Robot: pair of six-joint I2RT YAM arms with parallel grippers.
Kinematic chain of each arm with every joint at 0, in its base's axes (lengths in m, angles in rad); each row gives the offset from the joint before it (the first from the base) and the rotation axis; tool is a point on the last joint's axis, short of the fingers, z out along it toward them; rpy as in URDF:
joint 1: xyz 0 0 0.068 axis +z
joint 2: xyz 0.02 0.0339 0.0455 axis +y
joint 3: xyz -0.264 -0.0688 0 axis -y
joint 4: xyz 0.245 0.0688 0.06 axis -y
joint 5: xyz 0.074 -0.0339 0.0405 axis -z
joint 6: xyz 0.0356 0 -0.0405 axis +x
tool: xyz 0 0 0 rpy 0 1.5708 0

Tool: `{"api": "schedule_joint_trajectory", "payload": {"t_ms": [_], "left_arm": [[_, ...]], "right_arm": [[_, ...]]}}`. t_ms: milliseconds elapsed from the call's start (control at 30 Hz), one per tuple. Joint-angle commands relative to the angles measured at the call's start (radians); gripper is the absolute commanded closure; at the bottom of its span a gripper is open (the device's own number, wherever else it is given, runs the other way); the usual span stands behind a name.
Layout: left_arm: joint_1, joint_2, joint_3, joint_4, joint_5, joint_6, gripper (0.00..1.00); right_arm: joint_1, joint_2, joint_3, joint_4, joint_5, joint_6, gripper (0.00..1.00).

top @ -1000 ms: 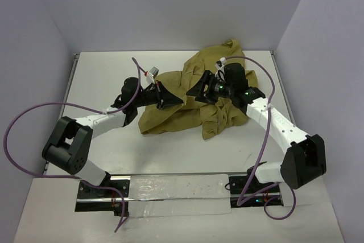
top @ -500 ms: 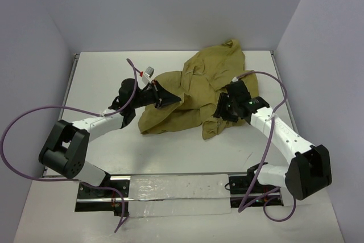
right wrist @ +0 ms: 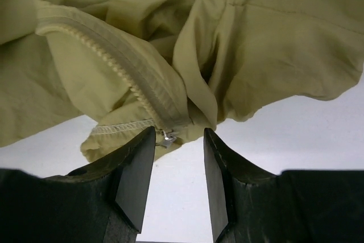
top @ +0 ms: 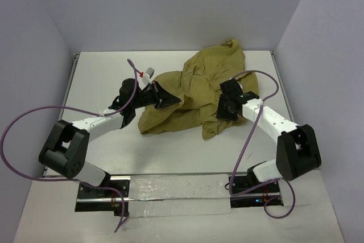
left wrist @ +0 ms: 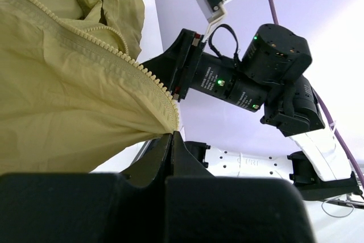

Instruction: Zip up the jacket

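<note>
The left arm (top: pixel 94 122) is stretching forward and to the right. Its left gripper (left wrist: pixel 172 136) is pressing both jaws together on an edge of the jacket (left wrist: pixel 68 89). The right arm (top: pixel 273 122) is angling forward and left. The right gripper (right wrist: pixel 179 138) is holding its jaws partly apart, one on either side of a jacket corner.

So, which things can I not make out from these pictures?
Right wrist view: metal piece at the zipper end, too small to identify.
Top view: right tool fingertips, hidden under its wrist.
Left wrist view: jacket cut off by top and left edges.
</note>
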Motion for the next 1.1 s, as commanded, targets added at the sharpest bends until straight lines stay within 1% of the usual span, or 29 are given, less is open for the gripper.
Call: {"api": "schedule_joint_trajectory", "payload": {"t_ms": [0, 33, 200, 267, 433, 600, 700, 767, 800, 867, 900, 1067], "left_arm": [[0.004, -0.032, 0.046, -0.009, -0.014, 0.024, 1.0], [0.004, -0.032, 0.045, -0.01, -0.013, 0.024, 1.0], [0.004, -0.029, 0.045, -0.013, -0.009, 0.028, 1.0], [0.003, -0.029, 0.047, -0.016, -0.008, 0.03, 1.0], [0.001, -0.029, 0.05, -0.017, -0.008, 0.032, 1.0], [0.003, -0.029, 0.05, -0.017, -0.006, 0.032, 1.0], [0.003, -0.03, 0.049, -0.017, -0.007, 0.032, 1.0], [0.001, -0.032, 0.048, -0.018, -0.008, 0.032, 1.0], [0.001, -0.032, 0.05, -0.019, -0.008, 0.032, 1.0], [0.0, -0.029, 0.053, -0.02, -0.005, 0.032, 1.0], [0.0, -0.029, 0.055, -0.022, -0.005, 0.033, 1.0], [-0.006, -0.021, 0.071, -0.04, 0.0, 0.043, 1.0]], "right_arm": [[-0.023, -0.048, -0.004, 0.085, -0.042, 0.0, 0.52], [-0.027, -0.053, -0.019, 0.091, -0.05, 0.005, 0.52], [-0.085, -0.107, -0.101, 0.181, -0.188, 0.023, 0.51], [-0.092, -0.103, -0.111, 0.197, -0.2, 0.022, 0.5], [-0.097, -0.086, -0.124, 0.245, -0.232, 0.015, 0.41], [-0.097, -0.085, -0.134, 0.281, -0.283, 0.01, 0.41], [-0.097, -0.086, -0.143, 0.287, -0.287, 0.01, 0.39], [-0.099, -0.083, -0.156, 0.285, -0.282, 0.01, 0.37], [-0.099, -0.084, -0.161, 0.284, -0.275, 0.01, 0.35], [-0.099, -0.088, -0.175, 0.283, -0.256, 0.014, 0.28], [-0.097, -0.091, -0.181, 0.283, -0.244, 0.02, 0.27], [-0.097, -0.116, -0.202, 0.292, -0.232, 0.033, 0.24]]}}
